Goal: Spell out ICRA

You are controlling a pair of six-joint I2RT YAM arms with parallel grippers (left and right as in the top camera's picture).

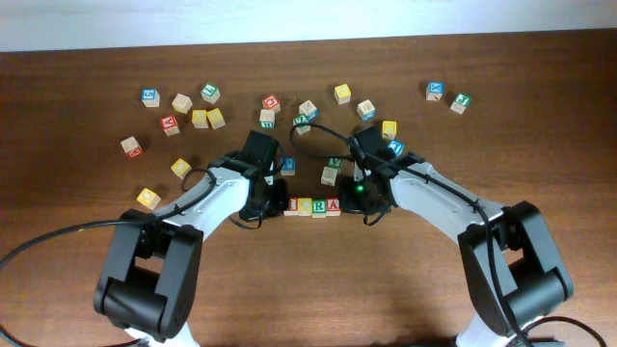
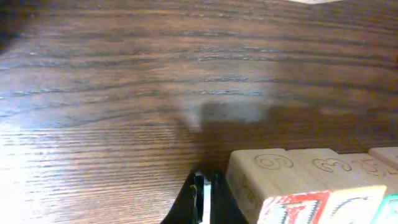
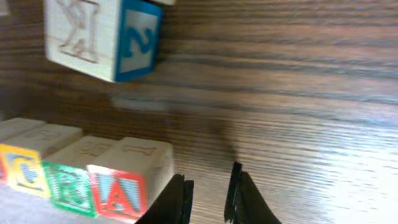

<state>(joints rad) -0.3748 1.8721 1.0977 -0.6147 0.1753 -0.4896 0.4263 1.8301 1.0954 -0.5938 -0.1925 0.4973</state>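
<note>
Four cubes stand in a row on the wood table, reading I [image 1: 291, 206], C [image 1: 305, 206], R [image 1: 319, 206], A [image 1: 333, 205]. My left gripper [image 1: 274, 205] sits just left of the red-edged I cube [image 2: 283, 186]; its jaws are shut and empty [image 2: 204, 200]. My right gripper [image 1: 355, 200] sits just right of the red-edged A cube [image 3: 121, 186]; its jaws stand slightly apart with nothing between them [image 3: 210, 190]. The green-edged R [image 3: 69, 186] and yellow-edged C [image 3: 25, 173] show beside the A in the right wrist view.
Many other lettered cubes lie scattered across the back of the table [image 1: 207, 119]. A blue-edged cube [image 3: 106, 37] lies just behind the row, near my right gripper. Another blue-edged cube [image 1: 287, 165] lies behind my left gripper.
</note>
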